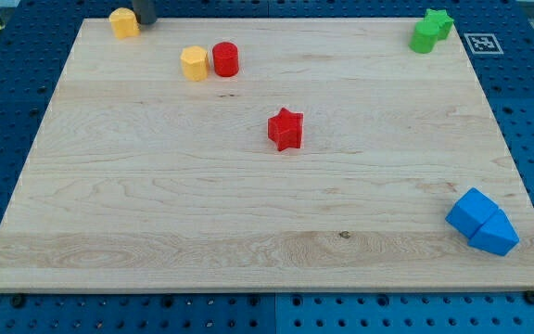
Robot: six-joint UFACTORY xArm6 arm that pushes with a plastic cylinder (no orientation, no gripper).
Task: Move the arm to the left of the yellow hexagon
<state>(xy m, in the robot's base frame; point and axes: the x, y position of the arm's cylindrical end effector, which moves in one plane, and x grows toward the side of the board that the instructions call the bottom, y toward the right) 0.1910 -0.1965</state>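
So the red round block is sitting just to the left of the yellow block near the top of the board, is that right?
Not quite. In the camera view the red round block sits just to the right of the yellow block, not the left. They are near the top of the board, as you said.

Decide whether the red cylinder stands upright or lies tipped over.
Upright: the red cylinder shows its flat round end facing up, its base on the board.

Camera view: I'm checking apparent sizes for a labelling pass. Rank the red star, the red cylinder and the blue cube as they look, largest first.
1. blue cube, though it sits nearest the camera.
2. red star.
3. red cylinder; close to the star, so this order is unsure.
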